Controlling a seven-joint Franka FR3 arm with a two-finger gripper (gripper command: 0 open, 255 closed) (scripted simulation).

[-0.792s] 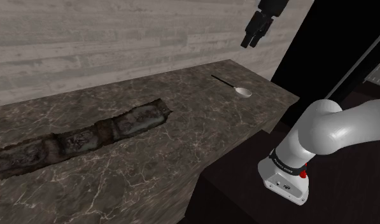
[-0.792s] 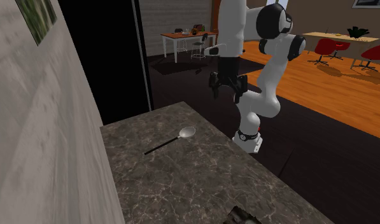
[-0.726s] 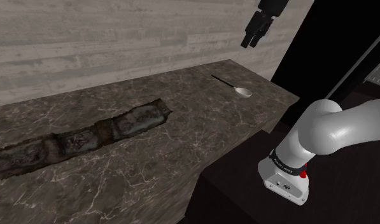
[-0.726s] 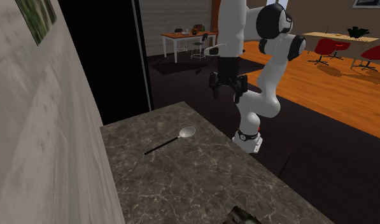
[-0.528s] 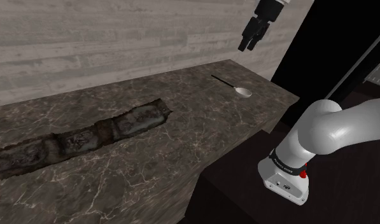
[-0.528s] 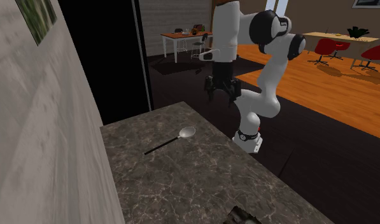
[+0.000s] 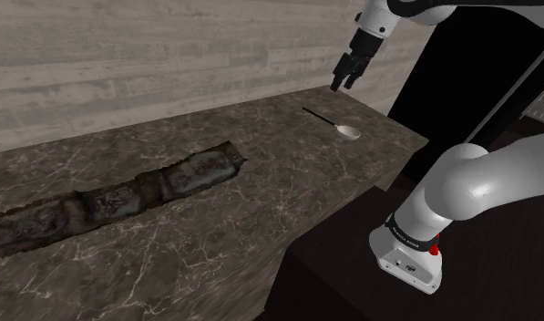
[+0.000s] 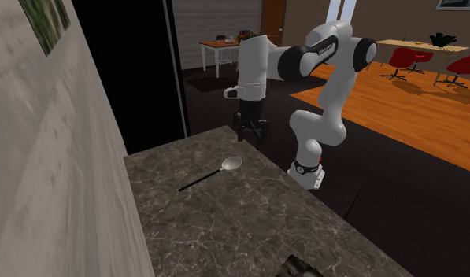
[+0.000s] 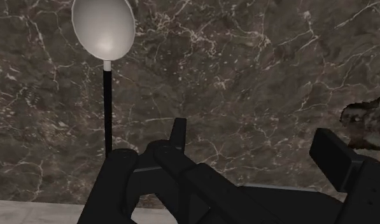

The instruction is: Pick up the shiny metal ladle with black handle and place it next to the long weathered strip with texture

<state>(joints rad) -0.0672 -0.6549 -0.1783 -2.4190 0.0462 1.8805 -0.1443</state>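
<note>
- Ladle (image 7: 329,122) lies where it lay 0.8 s ago, at the far right end of the dark marbled counter (image 7: 261,219) in the shoulder view. The black gripper (image 7: 339,84) has come down and swung toward that view's left, from high over the counter's corner to a spot low above the ladle's end of the stone. The white arm (image 7: 479,182) has leaned in with it.
- Gripper fingers (image 9: 338,159) stand wide apart in the wrist view, holding nothing and touching nothing, clear above the counter.
- Seen from the wrist, the ladle (image 9: 107,70) runs alongside one finger, outside the gap. Its thin black handle passes behind the hand, and its pale grey bowl, lit by one bright spot, sits at the farther end.
- In the second exterior view the ladle (image 8: 207,176) rests flat on the counter (image 8: 249,224). Its bowl end is the one nearer the gripper (image 8: 249,134), which hangs above the counter's far end.
- Weathered, rough-textured strip (image 7: 124,196) stretches along the counter toward the shoulder view's left, well apart from the ladle. The strip's end (image 9: 366,121) shows beyond the other finger in the wrist view.
- Farthest back, a pale plank wall (image 7: 124,55) rises behind the counter. The second exterior view takes in a black area (image 8: 123,71), a wooden floor (image 8: 414,110) and red chairs (image 8: 405,60).
</note>
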